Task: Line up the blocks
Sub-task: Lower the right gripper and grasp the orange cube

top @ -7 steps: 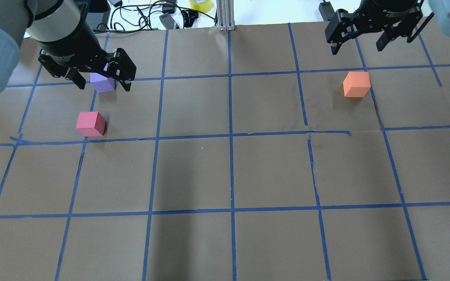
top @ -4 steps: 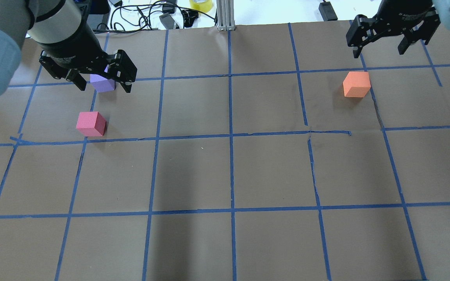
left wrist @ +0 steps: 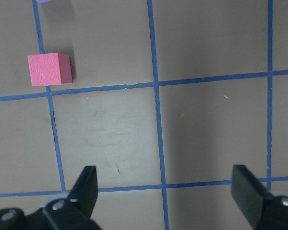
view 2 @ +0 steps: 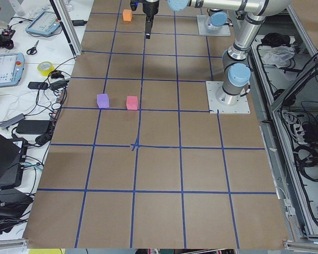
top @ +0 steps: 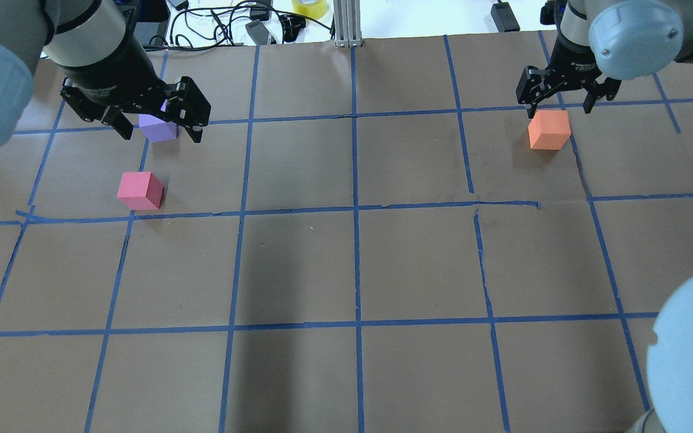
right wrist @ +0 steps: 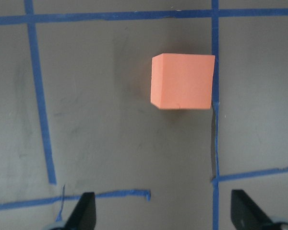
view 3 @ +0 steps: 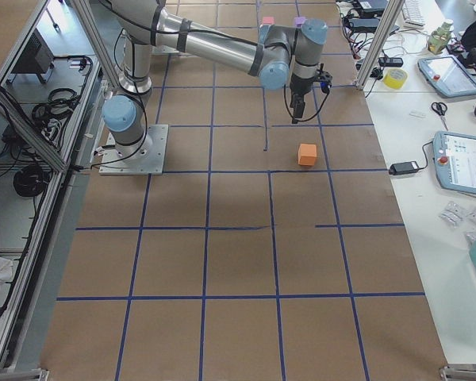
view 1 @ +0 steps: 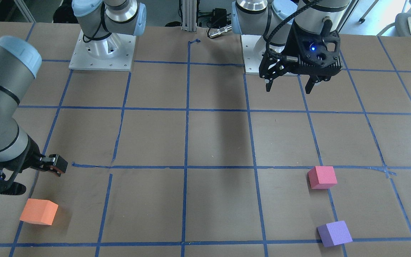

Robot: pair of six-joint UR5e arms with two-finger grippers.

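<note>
1. Left end effector (view 1: 288, 88) open, empty, raised above worktop (top: 352, 264).
2. Right end effector (top: 558, 111) open, near orange block (top: 549, 129), not touching.
3. Pinkish-red block (top: 139, 190) near purple block (top: 159, 128), both well apart from orange block.

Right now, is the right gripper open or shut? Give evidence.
Open. The right gripper shows fingers wide apart, nothing between; orange block lies beyond.
</note>
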